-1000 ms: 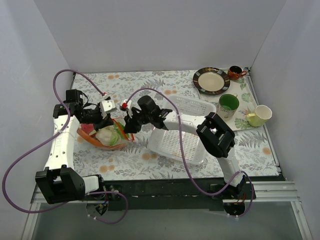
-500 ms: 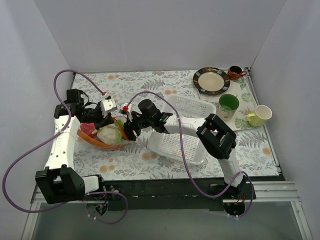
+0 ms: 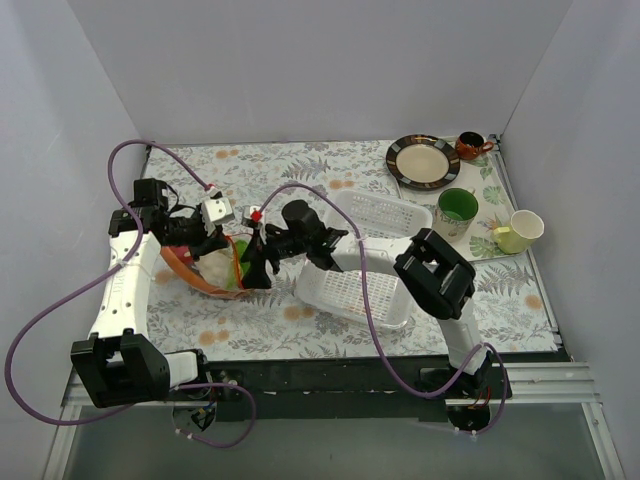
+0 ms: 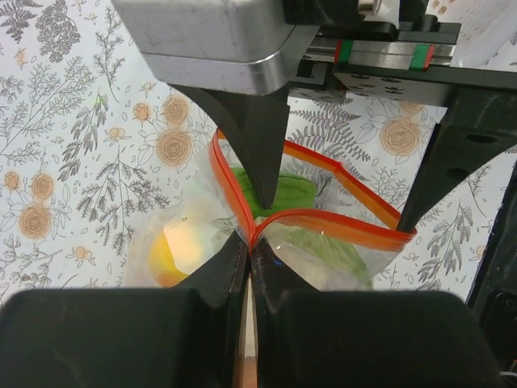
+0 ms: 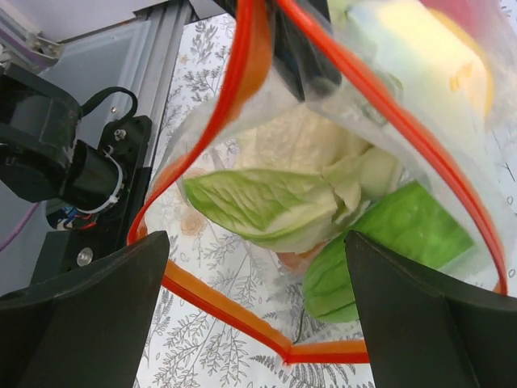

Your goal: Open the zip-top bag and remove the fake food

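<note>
Risk, principal: loss of the held lip. The zip-top bag [image 4: 315, 246] hangs by one short pinch of its zip strip [image 4: 355, 194], and any downward push on the load would likely pull that slick strip out, dropping the bag with its contents. Risk, secondary: the right gripper [image 4: 335, 215] catching plastic instead of food, since the crinkled wall lies close against the pieces and a closing jaw could bite both. Risk, minor: the mouth collapsing if the two grippers crowd together. Location: left part of the table [image 3: 300, 165], just beside the white tray [image 3: 350, 295]; whether the bag's bottom rests on the table cannot be told. Contents: fake food [image 5: 291, 186], all inside, including cabbage [image 5: 266, 206], cucumber [image 5: 388, 242] and a yellow piece [image 4: 182, 246]. Left gripper [image 4: 249, 267]: clamped tight on the strip where it folds, holding the mouth up and parted into a loop. Right gripper: jaws spread wide, nothing held, one finger dipping at the mouth, the other by the far fold, inside or outside unclear. Left arm [image 3: 125, 290]: bent inward from its base. Right arm [image 3: 435, 270]: stretched leftward across the tray, wrist aimed into the mouth.
</note>
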Robot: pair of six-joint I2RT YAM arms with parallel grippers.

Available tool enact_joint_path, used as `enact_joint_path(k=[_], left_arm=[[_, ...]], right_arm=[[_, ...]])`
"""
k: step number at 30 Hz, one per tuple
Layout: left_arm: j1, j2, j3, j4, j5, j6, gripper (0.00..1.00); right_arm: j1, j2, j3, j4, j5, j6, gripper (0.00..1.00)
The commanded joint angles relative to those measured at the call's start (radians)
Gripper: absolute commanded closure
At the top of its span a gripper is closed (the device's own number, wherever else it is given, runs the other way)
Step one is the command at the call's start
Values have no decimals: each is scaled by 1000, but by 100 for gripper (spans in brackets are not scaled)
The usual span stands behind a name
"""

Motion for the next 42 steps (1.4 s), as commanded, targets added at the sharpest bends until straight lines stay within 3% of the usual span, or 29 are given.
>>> enact_joint_path(k=[1,11,22,25,28,29,31,32,33,42], left_arm=[[-11,-4,26,1,54,-21,100],[-33,1,26,-23,79,-31,99],[-39,-4,40,-56,71,-14,99],[-39,-4,42,-59,73,-17,98],[-39,-2,37,-51,56,-20,98],[-39,-1,33,-42,39,-20,98],[-39,-1,20,-31,17,-22,98],[-39,1,16,-19,1,-22,98],[-39,3,13,-16,-7,-22,99],[-39,12,-6,24,-39,-31,99]], right_arm=[[13,-3,111,56,-56,31,2],[52,61,229,-115,55,-70,2],[60,104,200,-198,157,-145,2],[60,98,188,-192,154,-153,10],[59,84,176,-182,146,-154,26],[57,72,173,-180,132,-154,42],[49,55,170,-178,120,-144,63],[46,38,162,-177,114,-137,80],[40,28,156,-175,105,-137,87],[30,-150,61,-198,117,-186,87]])
